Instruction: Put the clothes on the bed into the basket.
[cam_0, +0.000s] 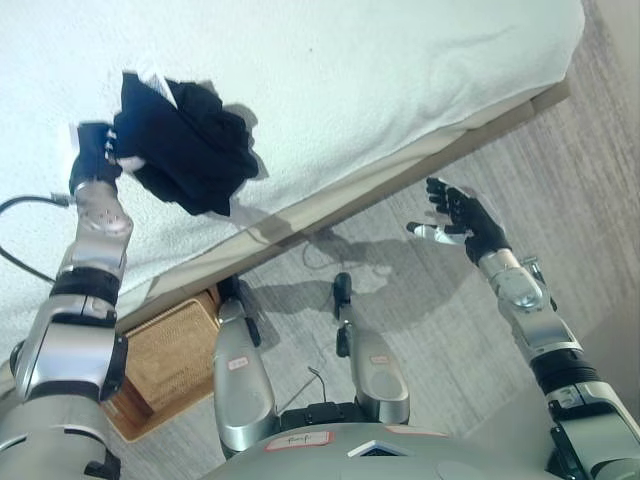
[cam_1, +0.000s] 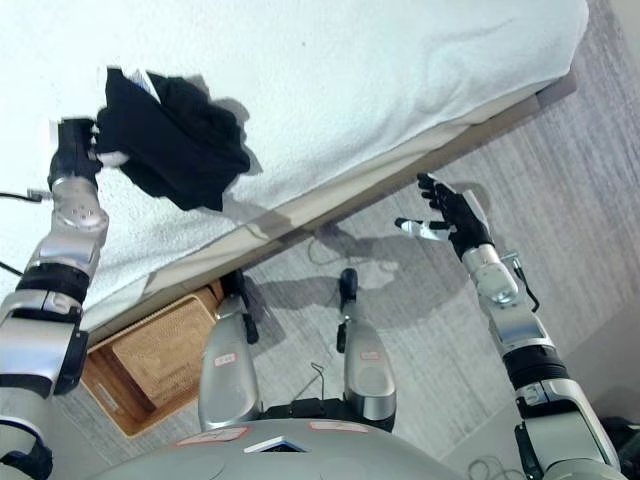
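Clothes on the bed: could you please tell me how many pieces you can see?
1: a black garment bunched on the white bed, its edge pinched by the left hand. Its folds could hide another piece; I cannot tell.

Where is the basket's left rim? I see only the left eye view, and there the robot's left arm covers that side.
Observer: In the right eye view the arm stands clear of it. The basket sits on the floor, and its far end appears to reach under the edge of the bed.
Operator: Is any cloth inside, in the half I cannot see?
Observer: No. That half shows there too, and the woven bottom is bare. The black garment is over the bed, gripped by the left hand.
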